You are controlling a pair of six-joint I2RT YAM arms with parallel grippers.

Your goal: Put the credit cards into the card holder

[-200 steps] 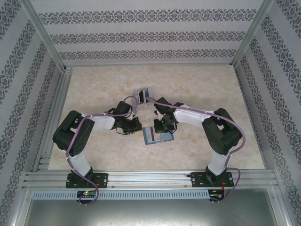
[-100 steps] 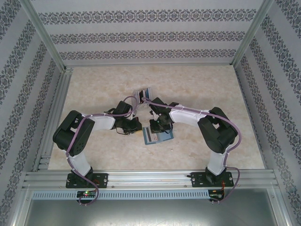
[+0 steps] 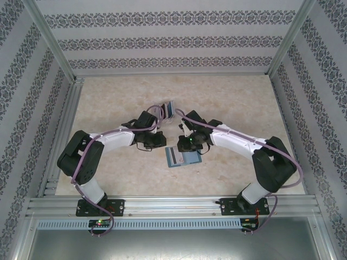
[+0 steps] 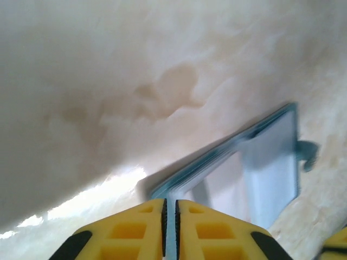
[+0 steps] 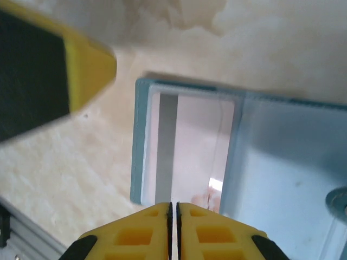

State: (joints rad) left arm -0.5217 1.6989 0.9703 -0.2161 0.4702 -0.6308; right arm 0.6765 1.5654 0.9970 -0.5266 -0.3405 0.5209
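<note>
The holder [image 3: 187,158] lies open on the table between the arms, long axis left-right, with 1 striped card [image 5: 192,146] in its left pocket. The right claw [image 5: 173,219], fingers together and empty, hangs just over it. The left claw [image 4: 169,222] sits at its left edge, fingers a slit apart; I cannot tell whether they pinch it. The other cards [image 3: 170,108] stand farther off.

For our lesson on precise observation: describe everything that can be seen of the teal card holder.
The card holder is a small teal bifold, soft-looking, that lies open and flat on the marbled table between the two arms. Its paler blue inside faces up. One pocket holds a pale card with a dark stripe along one edge. The other half looks bare, and a small snap tab juts from its outer edge.
</note>
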